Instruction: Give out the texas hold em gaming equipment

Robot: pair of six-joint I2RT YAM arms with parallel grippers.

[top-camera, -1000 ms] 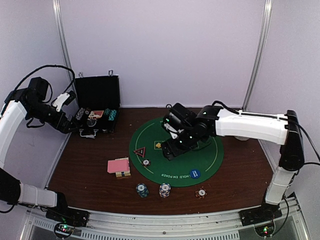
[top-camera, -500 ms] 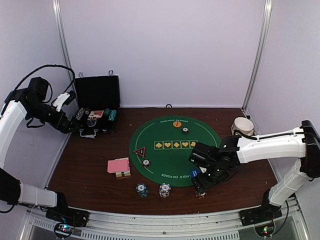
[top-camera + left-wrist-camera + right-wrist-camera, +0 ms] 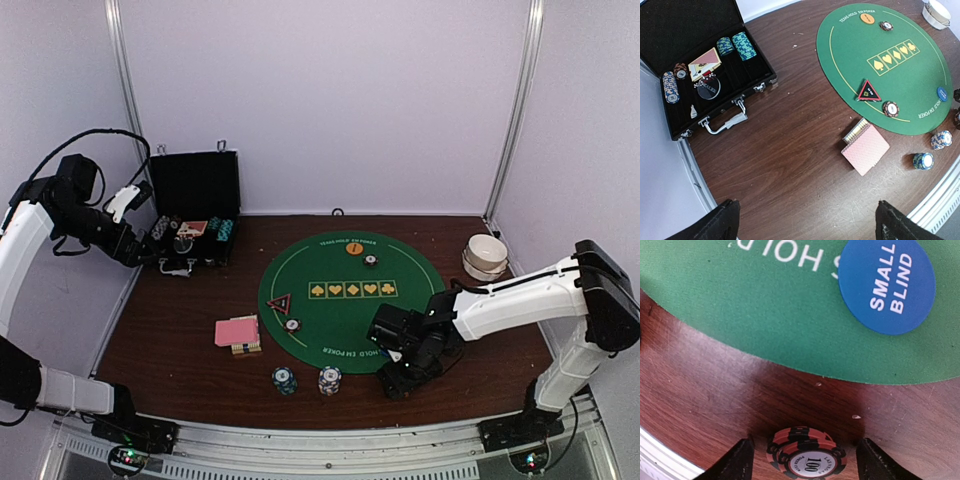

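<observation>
The right gripper (image 3: 805, 442) straddles a small red stripe-edged poker chip (image 3: 807, 459) on the brown wooden table (image 3: 700, 390), near its front edge. The jaws stand apart, clear of the chip, holding nothing. Best to centre, sink lower and close evenly. The left gripper (image 3: 807, 222) gapes wide, empty.

Top view looks down from behind, left wrist from high, right wrist close; all share the green mat (image 3: 340, 320).
</observation>
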